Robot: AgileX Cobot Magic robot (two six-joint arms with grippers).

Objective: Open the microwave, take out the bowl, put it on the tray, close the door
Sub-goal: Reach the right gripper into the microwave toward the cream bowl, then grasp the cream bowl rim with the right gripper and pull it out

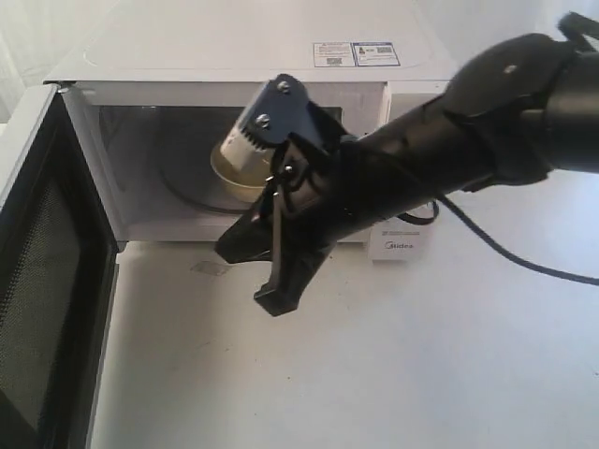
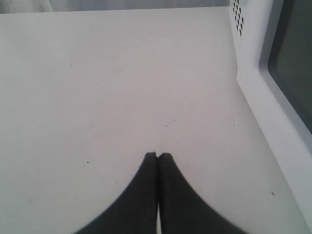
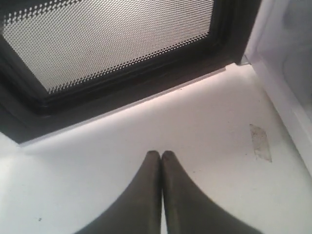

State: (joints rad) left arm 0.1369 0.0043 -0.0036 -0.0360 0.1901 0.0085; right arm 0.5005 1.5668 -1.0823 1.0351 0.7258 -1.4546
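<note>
The white microwave [image 1: 234,56] stands at the back with its door [image 1: 37,281] swung wide open to the left, black mesh inner face showing [image 3: 107,39]. Inside the cavity sits the cream-yellow bowl [image 1: 234,176], partly hidden by my right arm's wrist camera. My right gripper [image 1: 226,251] hangs in front of the cavity, below the bowl and apart from it, shut and empty [image 3: 161,155] above the table. My left gripper [image 2: 157,156] is shut and empty over bare table beside the door's outer face [image 2: 292,63]. The tray is out of view.
A black cable [image 1: 524,262] hangs from my right arm above the white table [image 1: 374,374] on the right. A strip of tape [image 1: 208,268] is stuck to the table in front of the cavity. The open door walls off the left side.
</note>
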